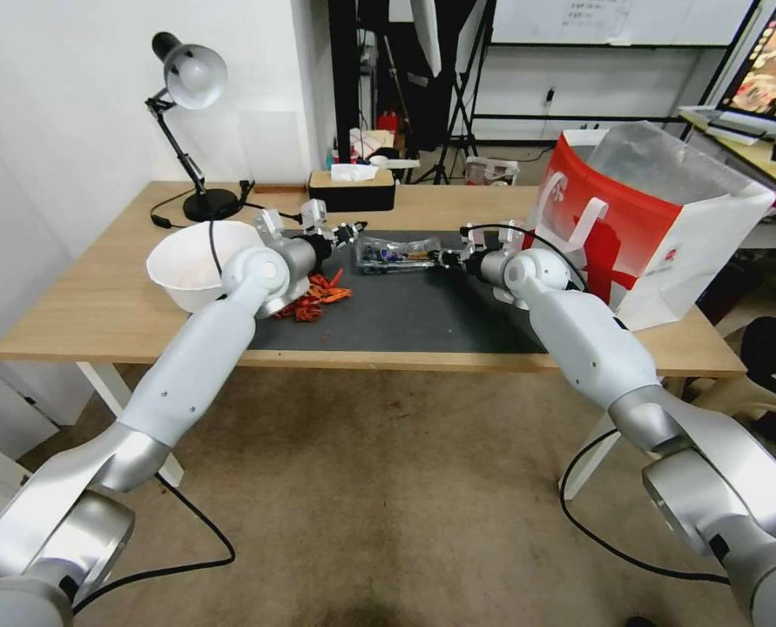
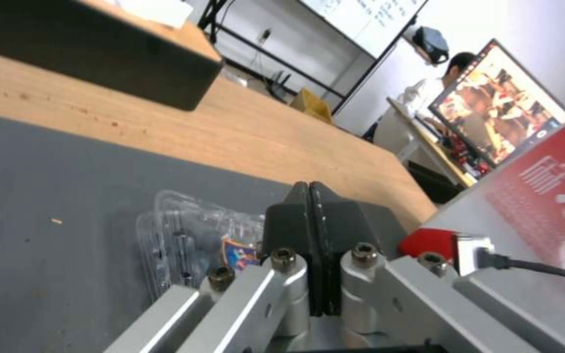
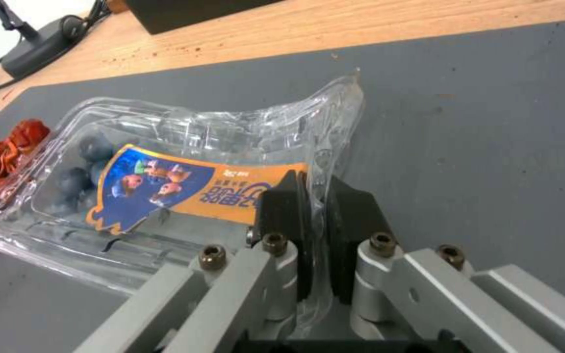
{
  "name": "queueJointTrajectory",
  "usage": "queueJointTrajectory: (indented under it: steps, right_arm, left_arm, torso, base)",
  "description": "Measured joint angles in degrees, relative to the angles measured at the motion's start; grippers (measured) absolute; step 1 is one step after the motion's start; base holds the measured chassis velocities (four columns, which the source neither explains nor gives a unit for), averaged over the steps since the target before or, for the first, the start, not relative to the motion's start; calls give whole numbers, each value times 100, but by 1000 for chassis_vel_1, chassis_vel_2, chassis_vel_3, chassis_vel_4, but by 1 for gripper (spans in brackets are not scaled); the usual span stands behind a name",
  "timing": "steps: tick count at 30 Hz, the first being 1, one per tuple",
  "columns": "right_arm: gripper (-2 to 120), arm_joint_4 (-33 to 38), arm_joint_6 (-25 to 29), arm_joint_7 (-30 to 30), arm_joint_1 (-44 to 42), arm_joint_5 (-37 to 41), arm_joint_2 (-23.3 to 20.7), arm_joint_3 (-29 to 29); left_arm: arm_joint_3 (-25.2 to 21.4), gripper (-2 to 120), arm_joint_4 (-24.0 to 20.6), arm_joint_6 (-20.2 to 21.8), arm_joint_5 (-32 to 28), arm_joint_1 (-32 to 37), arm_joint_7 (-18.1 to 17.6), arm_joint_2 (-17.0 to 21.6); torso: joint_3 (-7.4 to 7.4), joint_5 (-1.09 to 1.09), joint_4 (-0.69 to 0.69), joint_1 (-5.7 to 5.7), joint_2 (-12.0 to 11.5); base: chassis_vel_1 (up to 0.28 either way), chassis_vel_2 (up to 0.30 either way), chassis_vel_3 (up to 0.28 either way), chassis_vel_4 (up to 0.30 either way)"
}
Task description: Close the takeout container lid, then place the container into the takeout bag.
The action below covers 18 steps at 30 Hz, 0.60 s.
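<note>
Wooden table [image 1: 100,296] with a dark grey mat [image 1: 405,313] is seen before a white wall. On the mat, near its far edge and between the two grippers, the small clear plastic clamshell takeout container [image 3: 184,162] is laid, holding dark blue berries [image 3: 76,179]. Its clear lid [image 3: 230,127] is folded down over the berries, and a blue and orange sticker [image 3: 184,189] with cartoon figures and blue lettering is carried on it; the writing cannot be read. The container's thin edge is clamped between the black pads of the right gripper [image 3: 315,230], so part of the sticker is hidden. The left gripper [image 2: 310,245] is held just beside the container's other end, its pads pressed together on nothing. Beyond the right arm, the large boxy red and white takeout bag [image 1: 649,226] with white strap handles is stood open on the table's right end; white marks on its red face are too blurred to read. Beside the left arm, a round white bowl [image 1: 196,266] and a heap of red-orange pieces [image 1: 318,300] are seen.
</note>
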Motion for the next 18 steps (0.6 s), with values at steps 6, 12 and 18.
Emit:
queueJointTrajectory:
  steps: [6, 12, 18]
  right_arm:
    - [3, -8, 0, 9, 5, 0, 24, 5]
    - [3, 58, -24, 33, 15, 97, 26, 37]
    - [3, 156, -27, 58, 7, 213, 13, 98]
  left_arm:
    - [-65, 0, -504, -55, 72, 260, 117, 295]
    - [-82, 17, -1412, -584, 1010, 895, 431, 853]
    - [-117, 36, -1899, -1034, 1925, 1369, 508, 1231]
  torso:
    - [0, 0, -2, 1, 0]
    - [0, 1, 0, 2, 0]
    - [0, 1, 0, 2, 0]
  base:
    - [0, 0, 0, 0]
    - [0, 0, 0, 0]
    - [0, 0, 0, 0]
